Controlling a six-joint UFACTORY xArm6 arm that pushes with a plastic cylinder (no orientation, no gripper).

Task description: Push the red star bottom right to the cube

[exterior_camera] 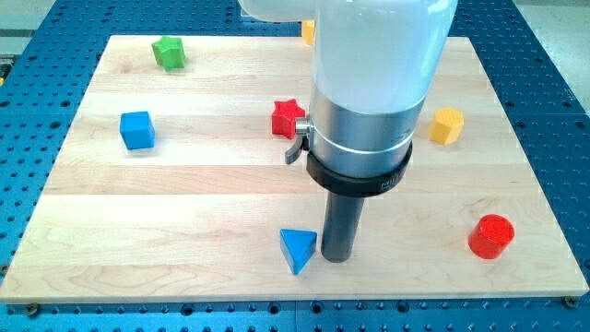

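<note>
The red star (287,118) lies near the middle of the wooden board (184,194), partly hidden on its right side by the arm's body. The blue cube (136,130) sits at the view's left, well apart from the star. My tip (336,257) rests on the board below the star, just right of a blue triangle (297,249) and almost touching it.
A green star (169,52) is at the top left. A yellow hexagon block (447,124) is at the right and a red cylinder (490,236) at the bottom right. A yellow block (308,31) peeks out behind the arm at the top.
</note>
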